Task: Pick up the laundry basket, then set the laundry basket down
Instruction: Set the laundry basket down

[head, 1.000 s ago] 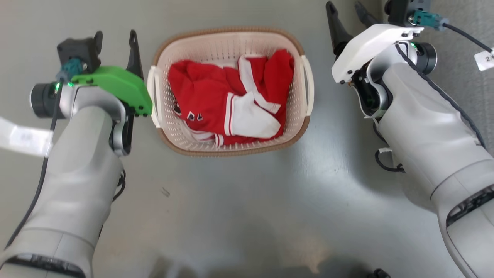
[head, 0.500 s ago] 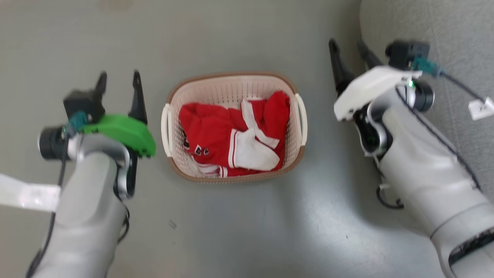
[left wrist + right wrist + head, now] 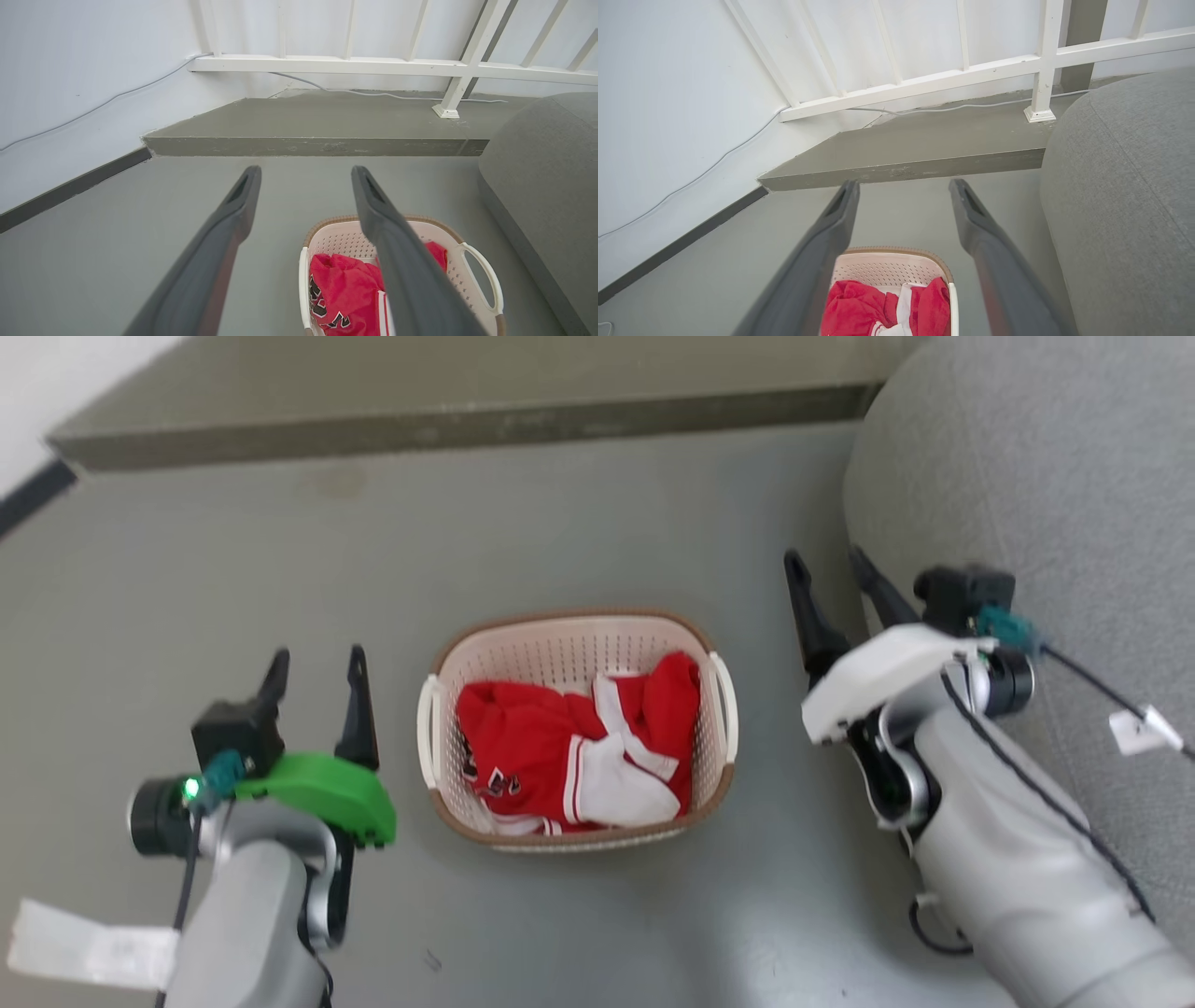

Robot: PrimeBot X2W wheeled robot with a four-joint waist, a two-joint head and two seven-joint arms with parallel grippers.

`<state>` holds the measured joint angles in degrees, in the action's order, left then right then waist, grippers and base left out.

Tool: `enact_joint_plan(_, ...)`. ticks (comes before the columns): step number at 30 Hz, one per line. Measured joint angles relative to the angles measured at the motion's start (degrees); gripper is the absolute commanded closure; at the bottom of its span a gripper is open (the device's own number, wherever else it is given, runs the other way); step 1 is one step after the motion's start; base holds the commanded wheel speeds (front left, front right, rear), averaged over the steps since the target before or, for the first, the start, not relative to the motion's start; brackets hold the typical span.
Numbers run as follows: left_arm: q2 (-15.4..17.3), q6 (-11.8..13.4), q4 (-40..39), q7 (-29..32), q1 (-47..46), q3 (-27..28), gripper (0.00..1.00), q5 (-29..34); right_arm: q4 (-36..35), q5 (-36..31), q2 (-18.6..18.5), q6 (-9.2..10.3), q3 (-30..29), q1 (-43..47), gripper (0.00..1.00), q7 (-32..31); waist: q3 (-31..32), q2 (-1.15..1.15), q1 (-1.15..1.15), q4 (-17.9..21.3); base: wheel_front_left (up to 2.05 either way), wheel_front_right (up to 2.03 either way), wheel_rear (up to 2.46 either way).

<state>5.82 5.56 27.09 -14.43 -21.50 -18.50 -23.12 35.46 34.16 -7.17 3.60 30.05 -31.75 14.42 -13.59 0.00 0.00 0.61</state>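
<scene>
The laundry basket [image 3: 569,618] stands on the grey floor, cream-white and perforated with a brown rim and a white handle on each side. Red-and-white clothing [image 3: 569,756] lies in it. My left gripper [image 3: 317,658] is open to the basket's left, apart from the left handle [image 3: 428,733]. My right gripper [image 3: 825,557] is open to the basket's right and a little beyond it, with nothing between its fingers. In the left wrist view the basket [image 3: 336,235] lies below and right of the open gripper [image 3: 304,171]. The right wrist view has the basket [image 3: 887,267] below the open gripper [image 3: 903,184].
A grey upholstered seat [image 3: 1027,476] bulks at the right, close to my right arm. A raised concrete step [image 3: 467,425] runs across the far side, with a white railing [image 3: 373,65] and a cable on it. A white wall [image 3: 70,70] closes the left.
The head camera has pulled back and tilted up, so the basket looks smaller and the step has come into view. Both grippers stay open, now with more gap to the handles.
</scene>
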Motion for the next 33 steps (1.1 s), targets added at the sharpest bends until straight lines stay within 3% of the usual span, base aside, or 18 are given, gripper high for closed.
enact_joint_plan(11, -0.5, 0.1, -4.0, 0.0, 11.5, 2.6, 0.0, 1.2, -5.4, -2.7, 1.0, 0.14, -2.8, 13.3, 0.0, 0.0, 8.1, 0.0, 0.0, -0.4, 0.0, 0.0, 0.0)
enact_joint_plan(33, -0.9, 0.6, -12.7, 0.0, 24.3, 5.1, 0.0, 4.1, -15.5, -7.6, 1.7, 1.14, -5.6, 27.1, 0.0, 0.0, 17.5, 0.0, 0.0, -0.8, 0.0, 0.0, 0.0)
